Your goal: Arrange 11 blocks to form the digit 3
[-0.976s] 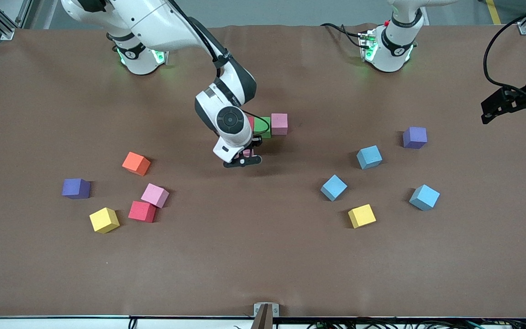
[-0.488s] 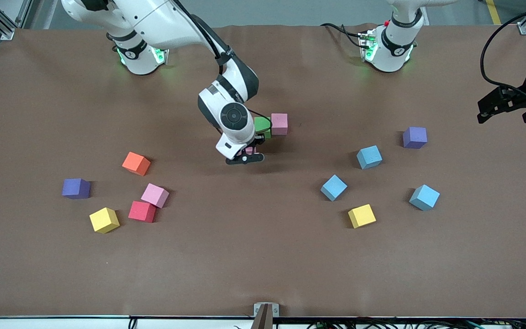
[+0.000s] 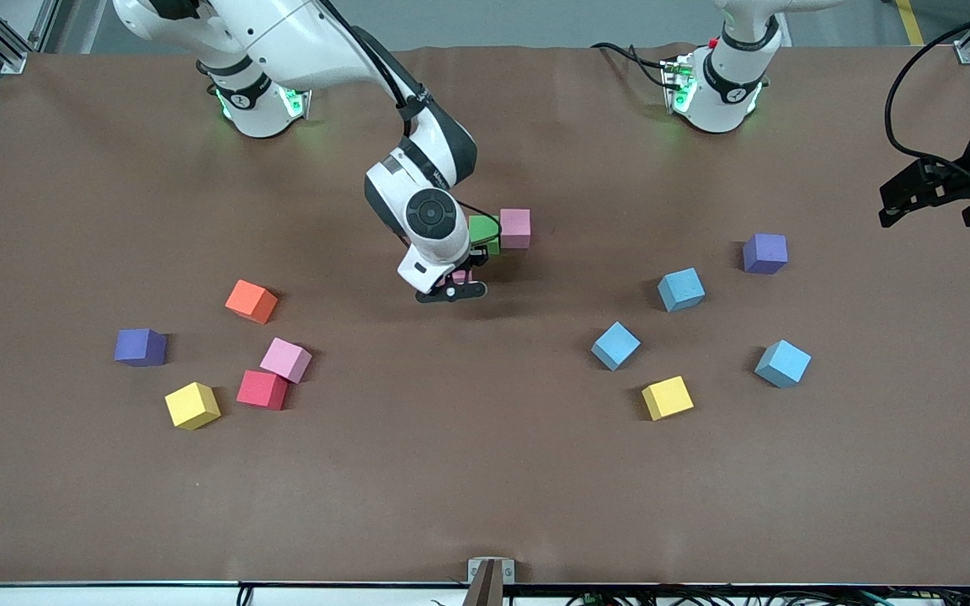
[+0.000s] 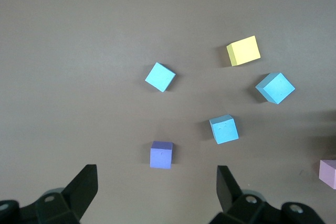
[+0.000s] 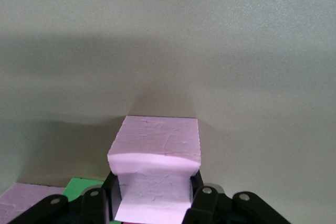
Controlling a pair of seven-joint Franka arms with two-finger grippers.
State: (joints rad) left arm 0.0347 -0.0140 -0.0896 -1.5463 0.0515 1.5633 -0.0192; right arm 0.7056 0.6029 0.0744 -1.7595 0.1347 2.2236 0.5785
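My right gripper is shut on a pink block, low over the table beside the green block. In the right wrist view the fingers squeeze the pink block, with the green block and another pink block just past it. That second pink block touches the green one. My left gripper is open and empty, held high at the left arm's end of the table; it also shows in the left wrist view.
Near the right arm's end lie orange, purple, pink, red and yellow cubes. Toward the left arm's end lie three light blue cubes, a yellow and a purple.
My right gripper shifted a little toward the green block with the pink block in it, then held still. The left gripper barely moved.
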